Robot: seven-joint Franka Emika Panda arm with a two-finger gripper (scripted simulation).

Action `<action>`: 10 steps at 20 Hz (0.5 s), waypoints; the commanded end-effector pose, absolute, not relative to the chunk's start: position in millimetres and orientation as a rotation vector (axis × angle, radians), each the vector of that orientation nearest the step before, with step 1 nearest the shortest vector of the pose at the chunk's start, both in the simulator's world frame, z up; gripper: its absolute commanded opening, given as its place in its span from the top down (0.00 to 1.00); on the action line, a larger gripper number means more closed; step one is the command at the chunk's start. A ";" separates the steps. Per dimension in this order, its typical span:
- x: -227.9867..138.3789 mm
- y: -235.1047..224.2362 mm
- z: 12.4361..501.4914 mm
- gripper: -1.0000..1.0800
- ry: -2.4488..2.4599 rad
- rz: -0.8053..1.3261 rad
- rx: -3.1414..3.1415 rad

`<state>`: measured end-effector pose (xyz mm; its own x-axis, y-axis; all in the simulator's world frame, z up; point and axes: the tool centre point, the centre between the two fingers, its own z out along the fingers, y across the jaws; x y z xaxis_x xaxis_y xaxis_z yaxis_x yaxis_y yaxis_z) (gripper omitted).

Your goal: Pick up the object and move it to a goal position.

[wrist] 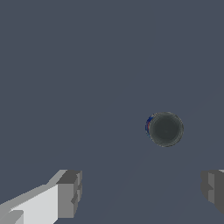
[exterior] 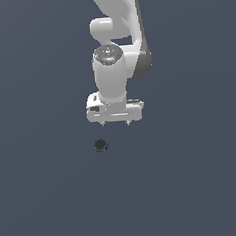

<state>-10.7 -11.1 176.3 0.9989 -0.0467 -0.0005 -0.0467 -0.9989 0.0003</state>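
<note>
Hanging over a plain dark blue-grey surface [exterior: 51, 195], the white Panda arm [exterior: 117, 50] points its gripper [exterior: 116, 123] straight down, and nothing is caught in it. In the exterior view the two short fingertips [exterior: 104, 124] show as small stubs under the wide white hand body, set well apart from each other, so the jaws stand spread wide with only bare floor between them. The wrist view agrees: one grey finger pad [wrist: 70, 192] sits at one edge of the picture and the other at the opposite edge, with a broad gap between. The can [exterior: 100, 145], small and upright with a dark grey round lid and a blue label showing at its side, rests on the surface by itself, touching no part of the robot. In the exterior view it lies below the hand and a little toward the exterior view's left of the hand's middle, near the gripper but clearly apart from it. In the wrist view the can [wrist: 164, 129] appears ahead of the fingers, outside the gap and closer to one finger's side than the other. It is far narrower than the spread of the fingers.
</note>
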 end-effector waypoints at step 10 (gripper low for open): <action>-3.7 -25.6 195.9 0.04 -0.133 0.040 3.151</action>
